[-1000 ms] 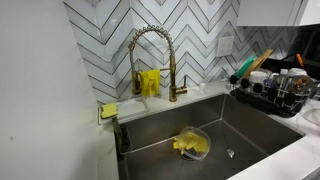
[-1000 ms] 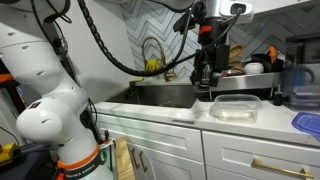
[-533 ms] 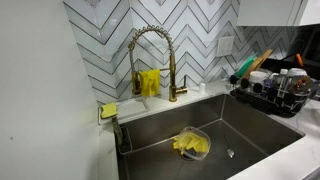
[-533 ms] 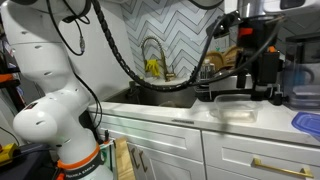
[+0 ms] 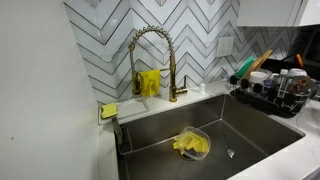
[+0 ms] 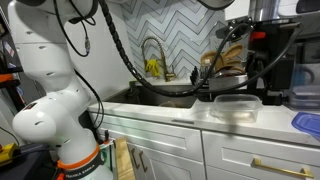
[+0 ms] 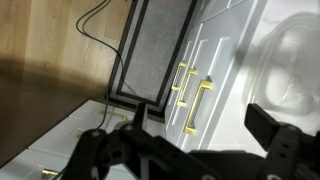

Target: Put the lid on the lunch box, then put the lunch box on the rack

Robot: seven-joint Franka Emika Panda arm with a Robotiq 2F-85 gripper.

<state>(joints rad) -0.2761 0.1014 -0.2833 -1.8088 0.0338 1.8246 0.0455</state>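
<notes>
The clear plastic lunch box (image 6: 235, 108) stands open on the white counter, near its front edge. It also shows at the upper right of the wrist view (image 7: 295, 60). A flat blue lid (image 6: 308, 122) lies on the counter at the far right. My gripper (image 6: 268, 85) hangs above the counter, just behind and to the right of the lunch box. In the wrist view its fingers (image 7: 205, 135) are spread apart with nothing between them. The black wire rack (image 5: 272, 95), full of dishes, stands beside the sink. The gripper is out of view in that exterior view.
A steel sink (image 5: 250, 125) holds a clear bowl with a yellow cloth (image 5: 190, 145). A gold faucet (image 5: 150, 55) stands behind it. White cabinet doors with gold handles (image 7: 195, 105) are below the counter. A dark appliance (image 6: 305, 75) stands at the back right.
My gripper has swung to the right, from over the sink's edge to above and behind the lunch box. The lunch box, lid and rack have not moved.
</notes>
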